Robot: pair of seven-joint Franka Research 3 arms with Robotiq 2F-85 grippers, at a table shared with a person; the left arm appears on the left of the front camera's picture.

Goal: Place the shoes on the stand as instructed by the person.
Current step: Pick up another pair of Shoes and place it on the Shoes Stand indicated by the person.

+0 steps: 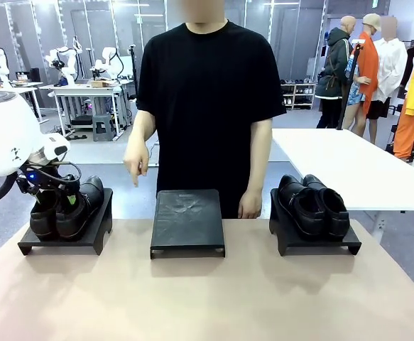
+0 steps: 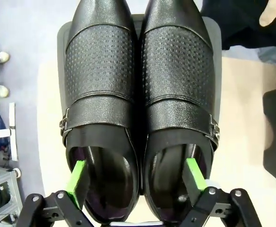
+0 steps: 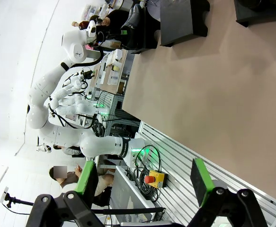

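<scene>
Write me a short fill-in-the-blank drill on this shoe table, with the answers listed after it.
1. Three black stands sit on the table; the ___ stand holds no shoes.
2. The left hand has one finger inside each shoe of the left pair, its jaws ___.
3. The person's hand points one finger ___.
4. The right pair rests on the stand at the robot's ___.

Answers: middle; open; down; right

Left shoes point(image 2: 140, 94): glossy black leather, perforated vamps, metal buckles; stands point(image 1: 187, 220): matt black plastic; table point(image 1: 207, 298): smooth matt beige.
</scene>
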